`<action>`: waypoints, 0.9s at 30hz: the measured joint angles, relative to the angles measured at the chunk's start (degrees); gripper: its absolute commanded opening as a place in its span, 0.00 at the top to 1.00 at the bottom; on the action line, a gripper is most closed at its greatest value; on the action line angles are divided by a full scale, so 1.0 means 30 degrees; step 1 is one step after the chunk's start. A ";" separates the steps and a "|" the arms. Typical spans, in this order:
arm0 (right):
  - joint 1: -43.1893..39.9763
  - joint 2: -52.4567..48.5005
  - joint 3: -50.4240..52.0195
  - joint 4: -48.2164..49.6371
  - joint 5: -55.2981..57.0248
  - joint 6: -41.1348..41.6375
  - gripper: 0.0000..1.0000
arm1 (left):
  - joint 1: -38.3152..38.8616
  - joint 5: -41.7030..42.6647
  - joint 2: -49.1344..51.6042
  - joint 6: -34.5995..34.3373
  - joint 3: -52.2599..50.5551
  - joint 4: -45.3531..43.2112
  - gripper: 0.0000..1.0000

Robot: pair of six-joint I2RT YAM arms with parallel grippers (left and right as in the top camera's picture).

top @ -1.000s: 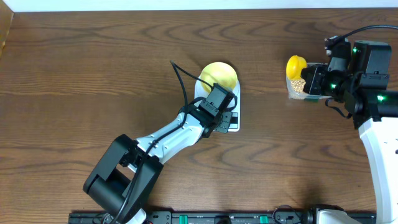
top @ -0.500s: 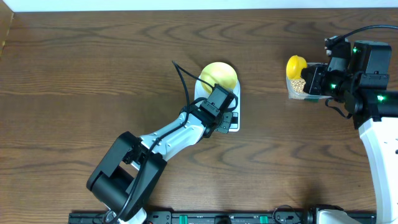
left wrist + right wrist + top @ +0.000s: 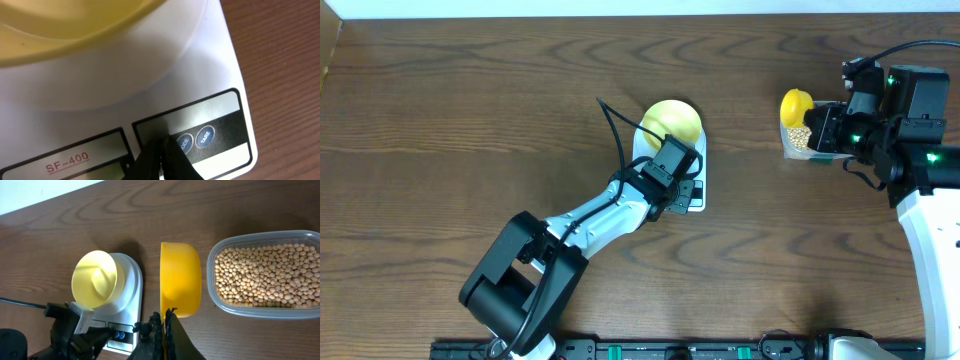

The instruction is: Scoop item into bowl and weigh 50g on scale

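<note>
- Dark brown wood-grain worktop [image 3: 470, 120] fills the overhead view, with a pale strip running beyond its far edge.
- Its left edge shows only at the upper-left corner, and a black rail [image 3: 670, 350] runs along the near side between the two arm bases.
- I see broad bare wood across the whole left half, along the far side, and between the scale [image 3: 701, 160] and the clear container [image 3: 788, 152]. Those two stand well apart.
- The white scale sits near the middle of the worktop. The pale yellow-green bowl [image 3: 672, 122] rests on its platform, on the half away from the buttons.
- My left claw [image 3: 162, 160] is over the scale's front panel. Its fingers are pressed together, and the tip is at the left round button [image 3: 184, 142], partly covering its label. The TARE button [image 3: 205, 137] just beside it is clear.
- The bowl's rim is near this claw, across the platform and not touching it.
- My right claw [image 3: 164, 325] hangs at the right side, fingers closed tight on the lower end of a yellow scoop [image 3: 180, 277].
- The beans [image 3: 265, 275] lie in the clear container, just beside the scoop and far from the bowl. I cannot tell whether the scoop carries any.
</note>
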State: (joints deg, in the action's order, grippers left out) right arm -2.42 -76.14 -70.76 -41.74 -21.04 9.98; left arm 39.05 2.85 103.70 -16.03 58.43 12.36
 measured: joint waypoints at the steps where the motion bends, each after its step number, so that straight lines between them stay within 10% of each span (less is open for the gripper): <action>1: 0.0000 0.0000 0.0000 0.0000 -0.0015 0.0000 0.99 | -0.0036 -0.0007 -0.0080 0.0007 -0.0007 0.0138 0.92; 27: 0.0000 0.0000 0.0000 -0.0597 -0.0124 -0.0073 0.99 | -0.0357 -0.0510 -0.5566 0.1472 0.0000 0.2696 0.92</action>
State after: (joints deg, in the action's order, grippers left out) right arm -2.42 -76.14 -70.76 -43.53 -21.41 9.76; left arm 37.98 1.32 87.00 -11.62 58.43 20.45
